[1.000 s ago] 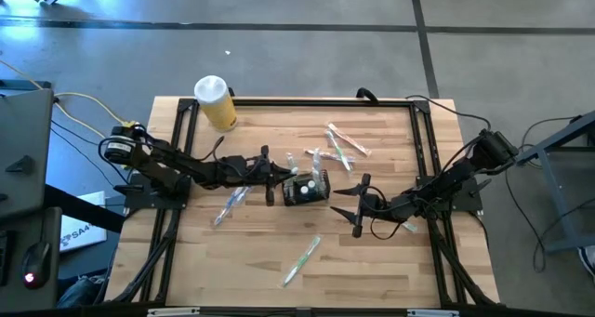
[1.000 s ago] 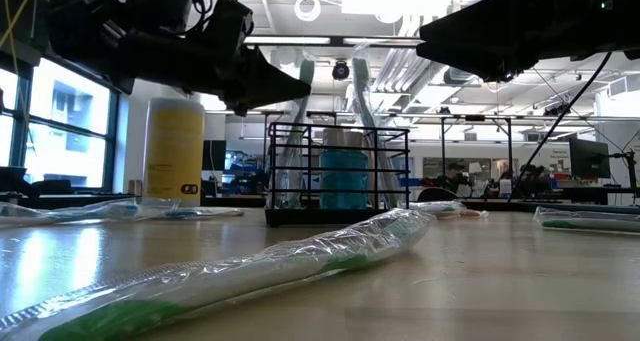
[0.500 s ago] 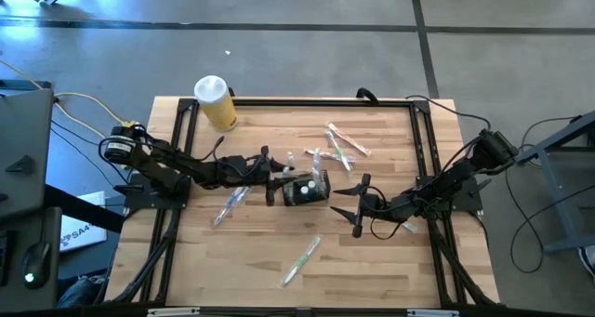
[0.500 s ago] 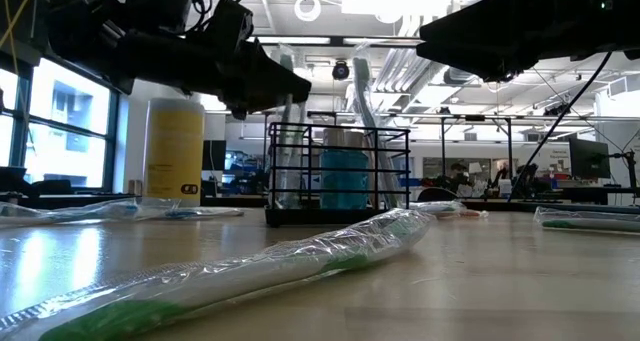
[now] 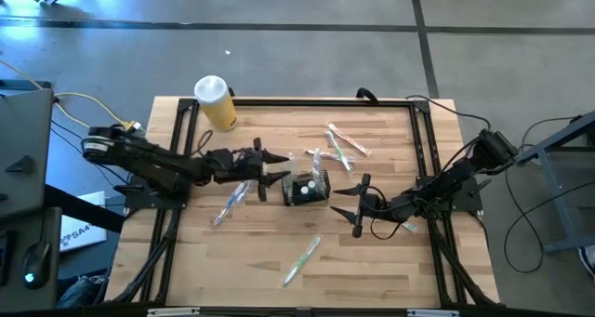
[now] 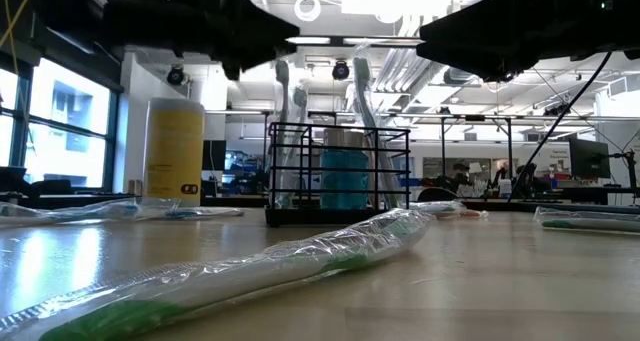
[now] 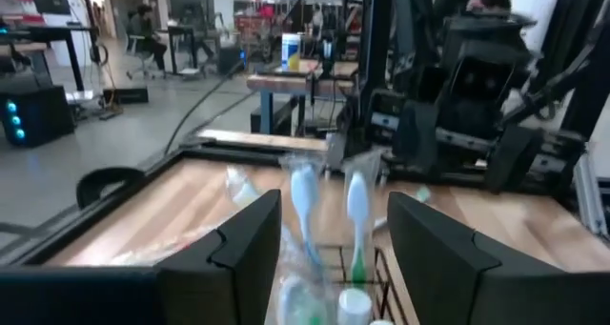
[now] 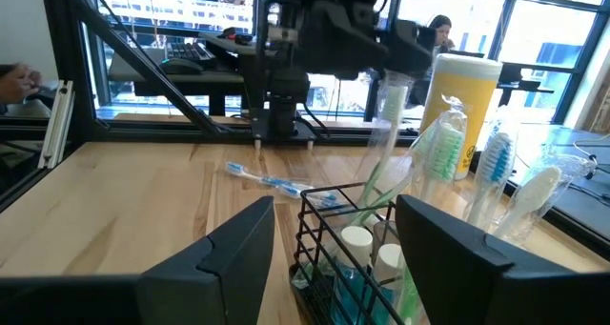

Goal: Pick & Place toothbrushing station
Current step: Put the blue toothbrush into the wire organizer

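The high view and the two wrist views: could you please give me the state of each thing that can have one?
Black wire-mesh caddy: upright on the wooden table, holding toothbrushes and a blue bottle.
Yellow cylinder with white lid: upright, lid on, at the table's far edge.
Green wrapped toothbrush: lying flat, still wrapped.
Left gripper: open, empty, beside the caddy.
Right gripper: open, empty, beside the caddy.

Bright overhead ceiling lights, glare, blurred left wrist view
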{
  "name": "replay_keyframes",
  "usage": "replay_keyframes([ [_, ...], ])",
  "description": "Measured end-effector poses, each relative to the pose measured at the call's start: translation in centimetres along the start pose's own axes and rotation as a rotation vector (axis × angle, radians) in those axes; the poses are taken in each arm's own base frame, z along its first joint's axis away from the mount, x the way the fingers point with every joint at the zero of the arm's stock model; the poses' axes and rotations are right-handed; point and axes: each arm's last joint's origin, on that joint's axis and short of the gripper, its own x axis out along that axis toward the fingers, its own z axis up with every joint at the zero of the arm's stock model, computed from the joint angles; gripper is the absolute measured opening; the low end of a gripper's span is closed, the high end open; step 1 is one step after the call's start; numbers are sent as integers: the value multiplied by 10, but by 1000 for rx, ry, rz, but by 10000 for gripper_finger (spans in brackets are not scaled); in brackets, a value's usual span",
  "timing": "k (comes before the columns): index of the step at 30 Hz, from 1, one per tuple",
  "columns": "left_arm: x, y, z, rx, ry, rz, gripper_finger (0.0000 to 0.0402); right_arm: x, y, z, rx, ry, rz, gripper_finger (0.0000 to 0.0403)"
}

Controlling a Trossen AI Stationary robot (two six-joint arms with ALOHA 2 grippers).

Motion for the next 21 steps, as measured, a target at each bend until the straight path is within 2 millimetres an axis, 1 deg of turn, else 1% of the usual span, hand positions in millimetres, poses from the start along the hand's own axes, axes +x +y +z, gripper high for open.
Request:
replay_keyframes([
  [6,-28,4,20,-1,119,5,189,0,0,-1,-8,10,1,212],
  [10,-50,-4,25,-20,225,-34,189,0,0,-2,-10,16,1,212],
  [14,-72,-20,23,-52,333,-108,189,0,0,-2,-10,17,2,212],
  [16,-81,-30,19,-78,403,-153,189,0,0,-2,4,17,1,212],
  [21,-100,-58,8,-175,638,-235,189,0,0,-2,16,17,1,212],
])
